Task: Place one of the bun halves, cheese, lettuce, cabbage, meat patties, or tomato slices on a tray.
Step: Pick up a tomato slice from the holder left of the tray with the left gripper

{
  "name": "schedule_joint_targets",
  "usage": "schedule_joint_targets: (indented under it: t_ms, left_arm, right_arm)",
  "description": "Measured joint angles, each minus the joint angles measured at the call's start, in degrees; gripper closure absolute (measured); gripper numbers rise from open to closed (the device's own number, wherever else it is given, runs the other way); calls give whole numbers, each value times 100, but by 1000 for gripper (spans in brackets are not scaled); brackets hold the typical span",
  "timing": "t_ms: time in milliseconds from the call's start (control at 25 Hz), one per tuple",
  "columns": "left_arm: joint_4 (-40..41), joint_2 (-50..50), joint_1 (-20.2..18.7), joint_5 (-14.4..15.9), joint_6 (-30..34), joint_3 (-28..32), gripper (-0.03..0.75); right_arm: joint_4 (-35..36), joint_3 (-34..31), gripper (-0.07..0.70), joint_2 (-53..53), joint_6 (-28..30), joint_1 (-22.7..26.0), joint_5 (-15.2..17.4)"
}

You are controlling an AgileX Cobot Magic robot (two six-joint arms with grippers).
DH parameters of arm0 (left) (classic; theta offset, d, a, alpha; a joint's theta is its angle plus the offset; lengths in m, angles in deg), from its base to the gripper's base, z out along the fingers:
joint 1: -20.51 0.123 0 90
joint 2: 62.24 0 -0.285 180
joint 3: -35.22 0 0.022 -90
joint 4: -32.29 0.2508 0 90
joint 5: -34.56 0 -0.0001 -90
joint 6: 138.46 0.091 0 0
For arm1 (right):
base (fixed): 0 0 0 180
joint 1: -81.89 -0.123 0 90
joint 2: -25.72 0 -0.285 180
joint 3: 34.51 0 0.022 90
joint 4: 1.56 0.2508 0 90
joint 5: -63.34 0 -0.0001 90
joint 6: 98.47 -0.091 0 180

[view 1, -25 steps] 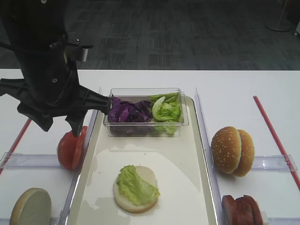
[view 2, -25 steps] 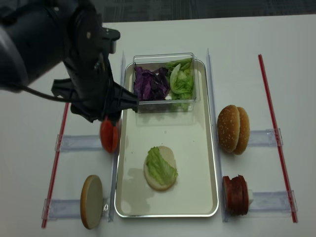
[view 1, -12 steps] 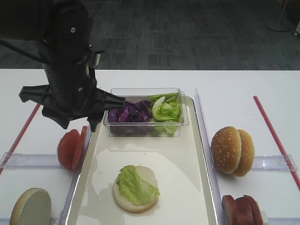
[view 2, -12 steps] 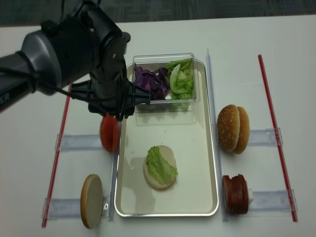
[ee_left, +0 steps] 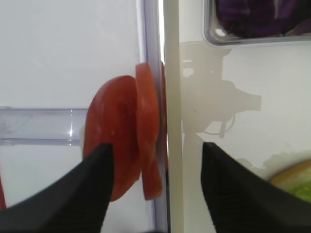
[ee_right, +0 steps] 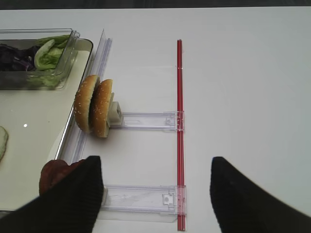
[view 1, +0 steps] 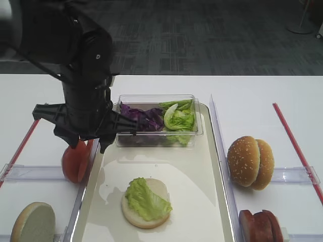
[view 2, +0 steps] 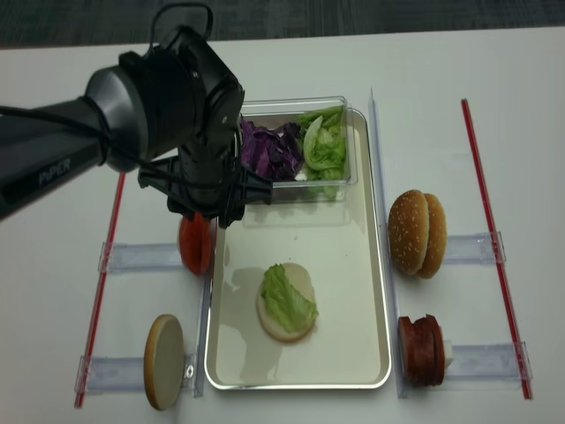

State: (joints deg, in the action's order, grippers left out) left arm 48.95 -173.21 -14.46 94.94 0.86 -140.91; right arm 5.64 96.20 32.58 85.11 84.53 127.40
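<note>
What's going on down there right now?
Left gripper open above tomato slices, nothing held. Right gripper open, idle. Tray edge beside slices.

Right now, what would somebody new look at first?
First the big black left arm's gripper, open above the round red tomato slices standing on edge beside the glossy cream-white tray. Then the pale bun half topped with a ruffled green lettuce leaf, lying on that tray.
</note>
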Motion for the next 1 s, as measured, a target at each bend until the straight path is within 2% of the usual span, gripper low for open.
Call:
schedule_joint_targets:
  t_ms: [360,800,1000]
  left_arm:
    - [0,-318,0,-29,0,0,349]
    - [0,-370,0,-29,-13,0,465]
    - [0,-370,0,-29,-13,0,493]
  right_arm:
    - [0,0,131,0,0,0,0]
    - [0,0,131,0,0,0,0]
    - [0,0,131,0,0,0,0]
